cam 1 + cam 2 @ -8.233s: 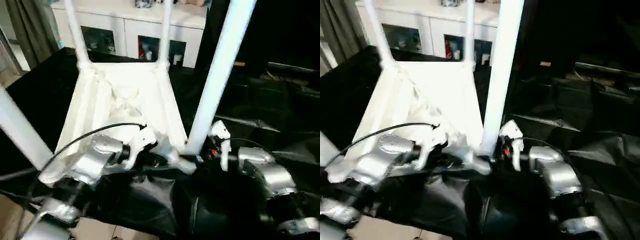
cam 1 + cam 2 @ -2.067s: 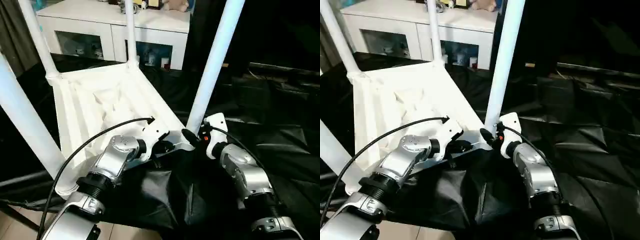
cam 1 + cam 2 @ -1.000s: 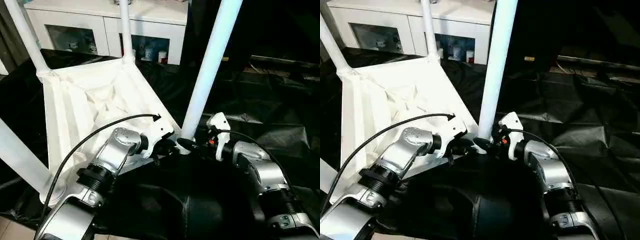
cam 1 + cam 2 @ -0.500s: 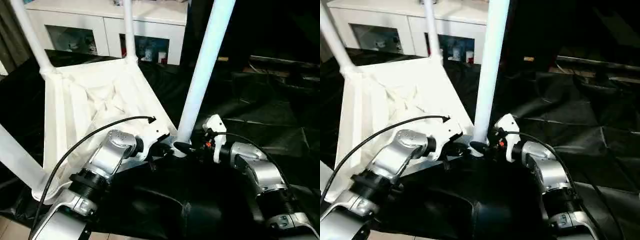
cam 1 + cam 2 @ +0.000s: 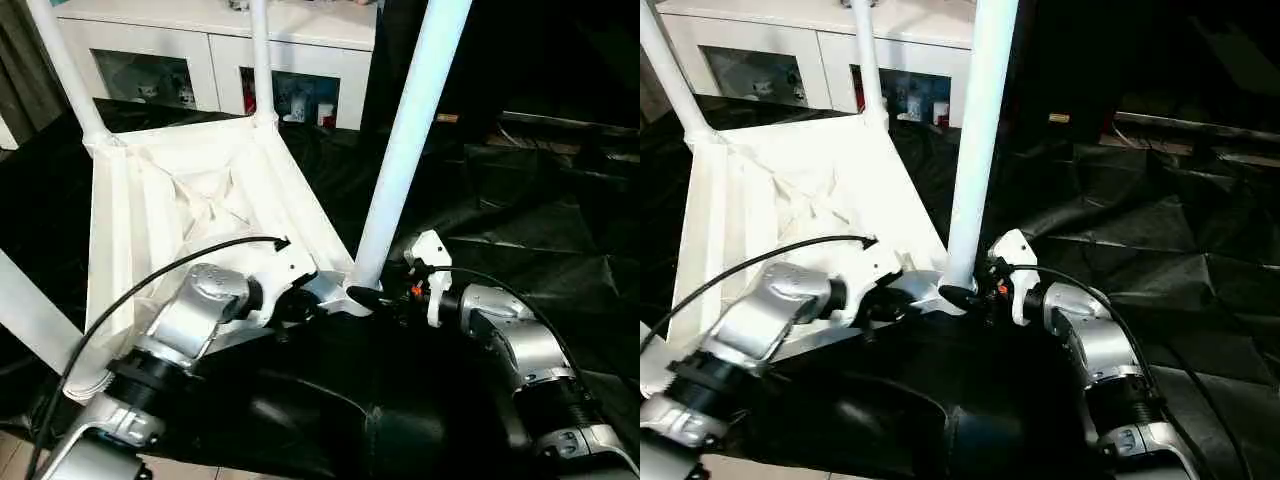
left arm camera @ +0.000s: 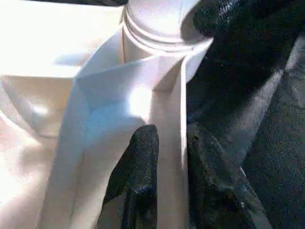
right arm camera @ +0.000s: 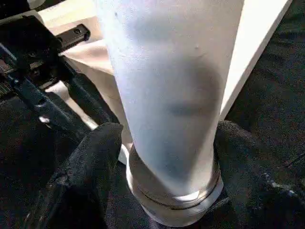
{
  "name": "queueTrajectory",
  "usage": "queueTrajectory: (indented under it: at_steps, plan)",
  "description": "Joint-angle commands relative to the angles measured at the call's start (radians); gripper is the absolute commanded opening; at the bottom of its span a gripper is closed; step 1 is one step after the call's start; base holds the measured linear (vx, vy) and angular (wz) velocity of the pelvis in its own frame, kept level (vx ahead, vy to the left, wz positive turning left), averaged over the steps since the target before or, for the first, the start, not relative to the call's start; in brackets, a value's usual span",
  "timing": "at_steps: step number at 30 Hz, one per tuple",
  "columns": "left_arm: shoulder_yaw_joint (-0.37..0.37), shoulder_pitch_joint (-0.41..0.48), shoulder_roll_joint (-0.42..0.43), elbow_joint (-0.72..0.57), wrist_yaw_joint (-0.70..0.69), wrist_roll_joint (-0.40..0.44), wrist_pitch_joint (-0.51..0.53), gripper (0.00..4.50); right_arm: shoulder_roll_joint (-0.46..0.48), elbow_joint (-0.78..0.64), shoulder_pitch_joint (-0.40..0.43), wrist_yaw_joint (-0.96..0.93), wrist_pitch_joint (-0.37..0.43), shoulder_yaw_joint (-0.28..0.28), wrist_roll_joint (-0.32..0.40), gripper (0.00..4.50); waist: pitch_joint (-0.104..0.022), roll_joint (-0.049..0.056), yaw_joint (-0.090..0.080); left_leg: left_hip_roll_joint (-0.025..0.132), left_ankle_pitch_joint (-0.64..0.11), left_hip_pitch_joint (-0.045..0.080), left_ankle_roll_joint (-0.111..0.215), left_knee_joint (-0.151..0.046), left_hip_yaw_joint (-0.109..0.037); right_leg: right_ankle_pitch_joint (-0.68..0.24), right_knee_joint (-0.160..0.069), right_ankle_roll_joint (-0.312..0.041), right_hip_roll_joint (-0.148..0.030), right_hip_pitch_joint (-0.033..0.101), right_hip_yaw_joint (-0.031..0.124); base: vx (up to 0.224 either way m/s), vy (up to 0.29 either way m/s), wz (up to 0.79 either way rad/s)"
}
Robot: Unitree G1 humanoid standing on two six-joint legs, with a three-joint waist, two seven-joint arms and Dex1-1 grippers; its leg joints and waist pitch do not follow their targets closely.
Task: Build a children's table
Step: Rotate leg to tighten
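Right wrist view: right gripper [image 7: 167,157] straddles leg [image 7: 167,95], top cropped.

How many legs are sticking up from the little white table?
4. Two far legs rise near the cabinet, one near leg stands by the right pincer, and one shows at the near left edge.

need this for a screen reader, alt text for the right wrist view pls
The right gripper has its two black fingers on either side of a white table leg near its socket, with the left gripper and the white table top behind.
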Motion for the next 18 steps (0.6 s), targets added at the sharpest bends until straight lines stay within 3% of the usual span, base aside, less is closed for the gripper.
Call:
queueTrajectory:
  at_steps: [1,4,5,14,15,16,18]
  plan:
    - [-0.012,0.018,0.003,-0.006,-0.010,-0.004,0.008,0.89,-0.003,0.020,0.006,0.024,0.007,0.025,-0.009,3.22,-0.054,0.000,0.005,0.013,-0.179,0.010,0.052,-0.050,-0.002,-0.079,-0.050,-0.250,-0.025,0.045,0.015,0.000,0.000,0.00]
    - [0.000,0.018,-0.012,0.012,0.001,-0.019,-0.007,0.89,-0.002,0.022,0.005,0.024,0.002,0.026,-0.008,3.22,-0.053,0.000,0.005,0.012,-0.177,0.009,0.052,-0.050,-0.002,-0.073,-0.049,-0.251,-0.025,0.046,0.015,0.000,0.000,0.00]
    - [0.000,0.018,-0.012,0.012,0.001,-0.019,-0.007,0.57,-0.002,0.022,0.005,0.024,0.002,0.026,-0.008,3.22,-0.053,-0.001,0.005,0.012,-0.181,0.010,0.051,-0.050,-0.002,-0.079,-0.050,-0.251,-0.025,0.046,0.016,0.000,0.000,0.00]
    - [-0.012,0.019,-0.007,0.034,-0.063,-0.055,-0.060,0.10,-0.033,0.015,0.001,0.060,-0.021,0.036,-0.010,3.22,-0.052,-0.003,0.007,0.012,-0.218,0.009,0.042,-0.050,-0.004,-0.145,-0.054,-0.230,-0.027,0.044,0.016,0.000,0.000,0.00]
    - [-0.015,0.023,-0.005,0.031,-0.082,-0.063,-0.085,0.02,-0.039,0.019,-0.002,0.065,-0.031,0.037,-0.014,3.40,-0.052,-0.003,0.006,0.012,-0.217,0.009,0.042,-0.050,-0.003,-0.144,-0.054,-0.230,-0.026,0.043,0.016,0.000,0.000,0.00]
    - [-0.022,0.033,-0.002,0.025,-0.114,-0.076,-0.133,0.00,-0.050,0.030,-0.011,0.088,-0.028,0.036,-0.009,3.51,-0.053,-0.010,0.006,0.012,-0.214,0.007,0.047,-0.049,-0.003,-0.142,-0.054,-0.228,-0.026,0.043,0.016,0.000,0.000,0.00]
    - [-0.025,0.037,-0.002,0.022,-0.121,-0.078,-0.142,0.00,-0.053,0.035,-0.015,0.104,-0.018,0.035,-0.002,3.62,-0.053,-0.006,0.007,0.013,-0.212,0.008,0.050,-0.049,-0.003,-0.143,-0.053,-0.231,-0.027,0.043,0.016,0.000,0.000,0.00]
